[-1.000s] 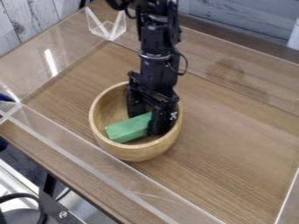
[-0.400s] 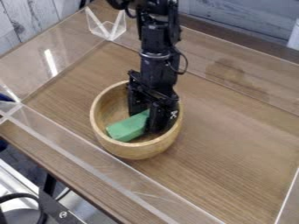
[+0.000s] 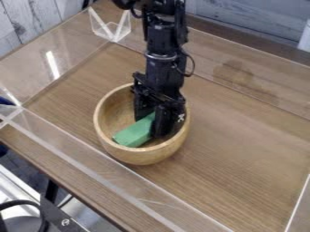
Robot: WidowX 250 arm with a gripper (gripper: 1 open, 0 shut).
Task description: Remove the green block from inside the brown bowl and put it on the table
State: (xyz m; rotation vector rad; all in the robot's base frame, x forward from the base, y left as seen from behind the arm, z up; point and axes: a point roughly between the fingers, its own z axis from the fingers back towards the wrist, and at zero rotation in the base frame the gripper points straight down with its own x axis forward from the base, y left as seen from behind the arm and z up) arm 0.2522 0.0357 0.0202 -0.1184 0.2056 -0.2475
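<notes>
The green block (image 3: pixel 134 133) is inside the brown bowl (image 3: pixel 107 112), left of the middle of the frame. It lies slantwise, its near end toward the lower left of the bowl, its far end running up under the black pincer (image 3: pixel 154 120). The pincer reaches down into the bowl from the top of the frame and looks clenched on the block's far end, though its dark fingers hide much of the contact.

The step in hand seems to be the grasp, with the block not yet out. The next move calls for a straight, steady lift until the block's low end is over the thick rim, then a shift sideways and a gentle lowering. The bare wood of the table (image 3: pixel 242 136) at the right of the frame would suit for setting it down. As the hold appears to be at one end, the block could swing or catch the rim on the way up.

Counted, there is one block, one bowl, one table and one robot arm (image 3: pixel 164 41) with its one pincer. Clear walls edge the table; one clear panel (image 3: pixel 109 178) crosses the lower left of the frame, and a loop of black cable (image 3: pixel 22 203) shows in the bottom left corner.
</notes>
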